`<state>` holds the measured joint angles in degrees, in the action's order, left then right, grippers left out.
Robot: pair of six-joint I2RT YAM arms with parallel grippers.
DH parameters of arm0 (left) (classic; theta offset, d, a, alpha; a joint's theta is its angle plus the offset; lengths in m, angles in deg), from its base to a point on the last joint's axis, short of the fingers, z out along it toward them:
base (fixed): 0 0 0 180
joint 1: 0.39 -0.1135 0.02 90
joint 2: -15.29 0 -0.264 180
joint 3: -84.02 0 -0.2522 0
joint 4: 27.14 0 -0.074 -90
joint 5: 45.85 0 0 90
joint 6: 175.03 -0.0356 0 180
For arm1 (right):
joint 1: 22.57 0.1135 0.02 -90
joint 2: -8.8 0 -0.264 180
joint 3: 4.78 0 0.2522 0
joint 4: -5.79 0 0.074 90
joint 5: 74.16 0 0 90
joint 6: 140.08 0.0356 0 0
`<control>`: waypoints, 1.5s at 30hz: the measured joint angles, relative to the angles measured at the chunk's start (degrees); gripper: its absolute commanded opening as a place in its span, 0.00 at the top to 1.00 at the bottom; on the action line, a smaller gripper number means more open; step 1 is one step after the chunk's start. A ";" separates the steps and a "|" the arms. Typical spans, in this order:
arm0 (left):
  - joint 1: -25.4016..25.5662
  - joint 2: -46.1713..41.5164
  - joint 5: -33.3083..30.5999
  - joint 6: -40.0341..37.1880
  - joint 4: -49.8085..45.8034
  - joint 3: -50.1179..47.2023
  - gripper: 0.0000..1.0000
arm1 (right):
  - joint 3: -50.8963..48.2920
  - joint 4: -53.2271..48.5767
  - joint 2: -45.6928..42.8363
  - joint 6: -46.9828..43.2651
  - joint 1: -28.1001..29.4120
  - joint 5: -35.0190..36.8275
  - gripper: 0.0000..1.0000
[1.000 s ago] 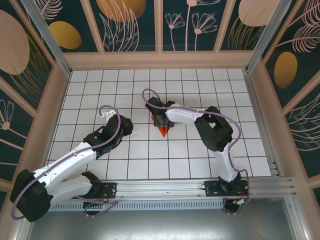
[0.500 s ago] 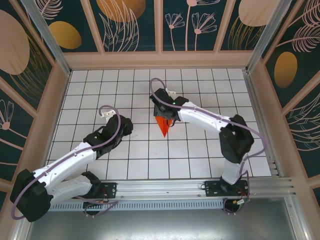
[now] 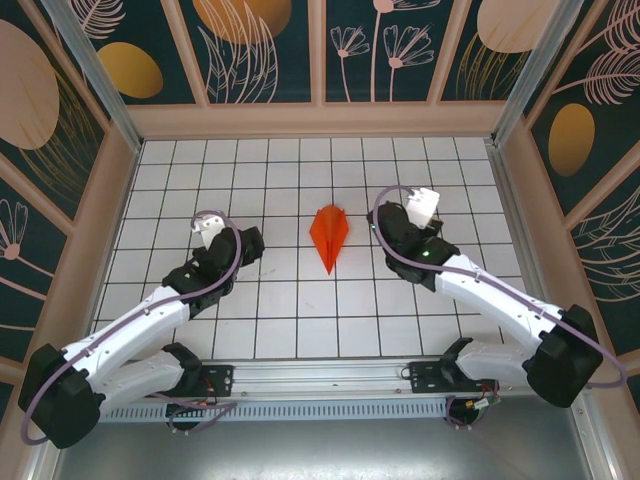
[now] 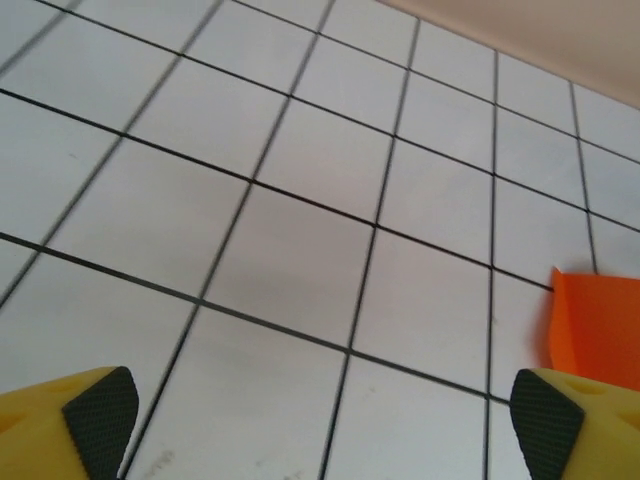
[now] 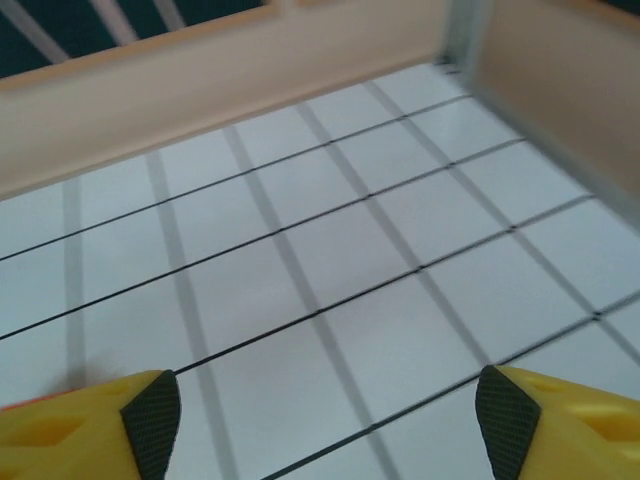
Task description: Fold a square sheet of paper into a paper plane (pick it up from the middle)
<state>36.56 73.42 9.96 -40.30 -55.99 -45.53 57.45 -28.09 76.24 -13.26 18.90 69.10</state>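
The white tiled table with black grid lines [image 3: 270, 330] is the largest thing, and tan-framed dark walls [image 3: 320, 118] with plant drawings close it in.

Two white-and-black robot arms lie over it. The left arm [image 3: 140, 325] stretches from its base toward 1 o'clock. The forearm of the right arm [image 3: 490, 295] runs toward 10 o'clock.

The left gripper [image 4: 322, 425] stands wide open above bare tiles. Its yellow fingers [image 4: 50, 420] with black pads are far apart and nothing is between them. The right gripper [image 5: 328, 415] is open in the same way (also yellow with dark pads) and holds nothing.

The bright orange paper plane [image 3: 329, 235], a narrow folded dart with a centre crease, lies flat near the middle of the table. Its sharp tip points to 6 o'clock and its wider end to 12 o'clock. Neither gripper touches it. From the plane, the left gripper is at about 9 o'clock and the right one at about 3 o'clock, both near it but apart. In the left wrist view one orange corner [image 4: 595, 330] shows at 3 o'clock, just above the right finger.
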 measured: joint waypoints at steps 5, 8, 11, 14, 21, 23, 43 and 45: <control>-5.84 1.92 -4.07 -3.56 0.35 0.00 0.01 | -11.34 7.96 -1.31 -6.54 -7.56 2.43 0.01; -10.97 2.58 -5.53 -4.87 2.36 -0.42 0.01 | -17.42 15.43 -2.29 -11.78 -12.33 0.02 0.01; -15.21 2.58 -6.49 -5.38 6.21 -1.70 0.01 | -22.21 23.52 -2.78 -16.15 -18.58 -6.49 0.03; -17.77 2.75 -8.52 -7.13 11.34 -3.37 0.01 | -24.22 30.75 -2.67 -19.98 -23.47 -12.20 0.03; -21.81 7.69 -14.84 -15.74 26.08 -8.09 0.01 | -28.28 51.15 0.76 -28.15 -31.52 -22.36 0.03; -22.40 10.21 -16.26 -19.30 31.19 -9.18 0.01 | -29.55 56.24 3.78 -29.88 -33.03 -24.20 0.03; -29.88 26.64 0.79 -39.58 80.85 -22.16 0.01 | -35.93 87.60 19.54 -36.96 -40.83 -47.74 0.03; -30.67 26.62 3.56 -39.60 83.97 -24.28 0.01 | -36.13 88.50 20.39 -36.94 -41.16 -48.76 0.02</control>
<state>5.89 100.04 13.52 -79.90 27.98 -69.81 21.32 60.41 96.63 -50.20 -22.26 20.33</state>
